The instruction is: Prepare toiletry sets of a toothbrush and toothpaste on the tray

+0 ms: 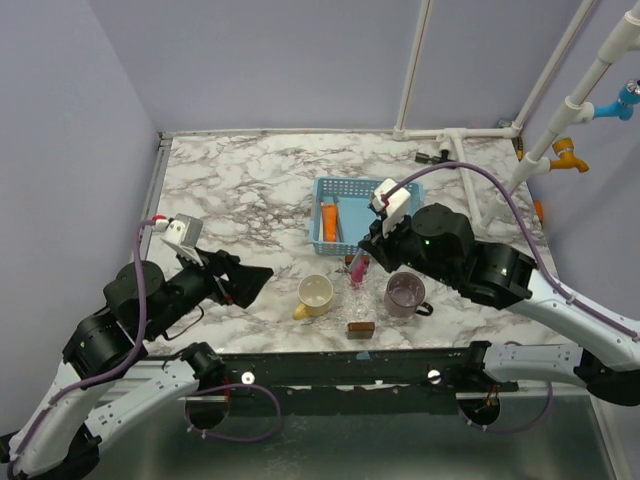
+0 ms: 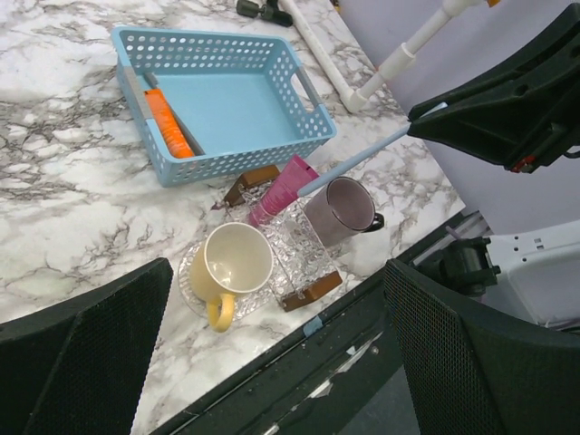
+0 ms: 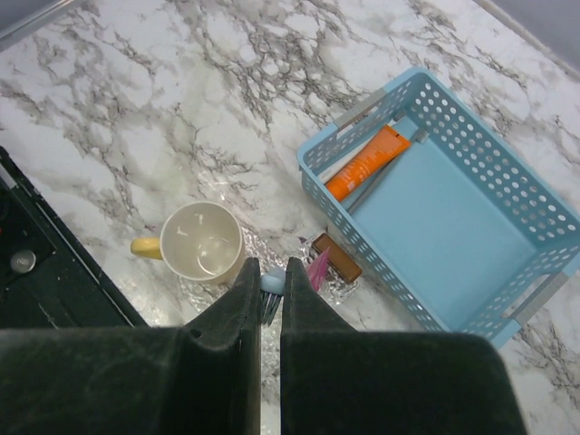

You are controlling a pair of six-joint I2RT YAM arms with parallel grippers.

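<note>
The blue tray [image 1: 330, 185] [image 2: 245, 100] [image 3: 453, 227] holds an orange toothpaste tube [image 1: 328, 222] [image 2: 168, 122] [image 3: 367, 163] along its left wall, with a grey toothbrush [image 3: 373, 178] beside it. My right gripper [image 1: 372, 245] [image 3: 269, 267] is shut on a light blue toothbrush [image 2: 353, 163] [image 3: 272, 281], held slanted over a clear holder [image 2: 299, 254]. A pink toothpaste tube [image 1: 357, 268] [image 2: 281, 190] [image 3: 318, 268] stands in that holder. At the front left my left gripper [image 1: 250, 280] [image 2: 278, 267] hangs open and holds nothing.
A yellow mug [image 1: 315, 293] [image 2: 231, 263] [image 3: 201, 240] and a purple mug [image 1: 404, 293] [image 2: 340, 208] flank the holder near the table's front edge. Small wooden blocks [image 1: 361, 328] [image 2: 313, 288] lie by the holder. White pipes [image 1: 470, 140] stand at the back right.
</note>
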